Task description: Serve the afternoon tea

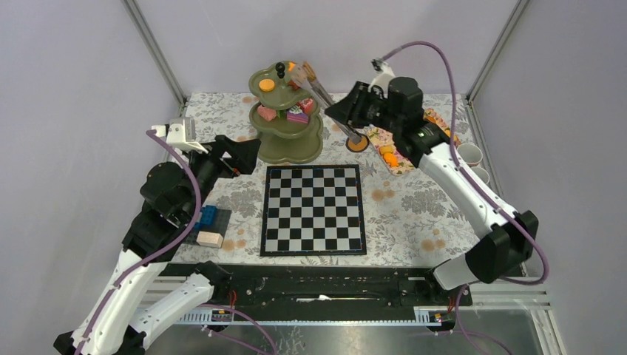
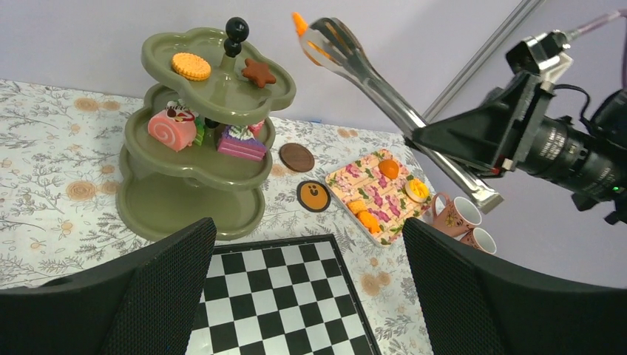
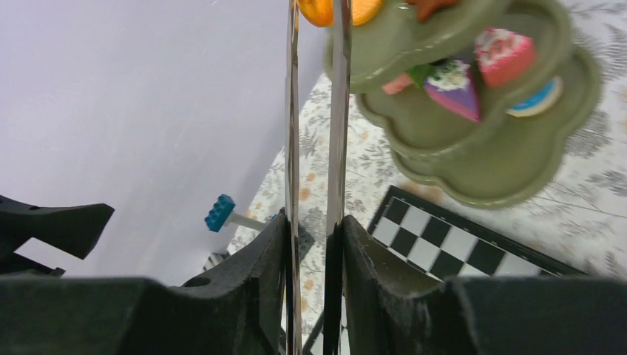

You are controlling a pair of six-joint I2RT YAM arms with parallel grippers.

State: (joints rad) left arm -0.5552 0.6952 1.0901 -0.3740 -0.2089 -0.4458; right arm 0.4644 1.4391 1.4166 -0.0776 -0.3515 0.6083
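Right end effector (image 3: 314, 229) clamped on tongs (image 2: 392, 103) | orange pastry (image 2: 298, 22) at tips, mostly hidden | left end effector (image 2: 310, 288) wide, empty

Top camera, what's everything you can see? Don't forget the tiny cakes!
stand: one, olive green, back of table
knob: one, black, atop stand
cookie: one, orange, top tier
star: one, brown, top tier
cakes: several, pink and purple, middle tier
tongs: one, silver, in right tool
pastry: one, orange, in tongs' tips
tray: one, floral, right of stand, holds orange pastries
discs: two, brown and orange, between stand and tray
cups: two, pink, right of tray
chessboard: one, black-white, table middle
blocks: two, blue and beige, left of chessboard
left tool: one, black, open, empty
right tool: one, black, shut on tongs
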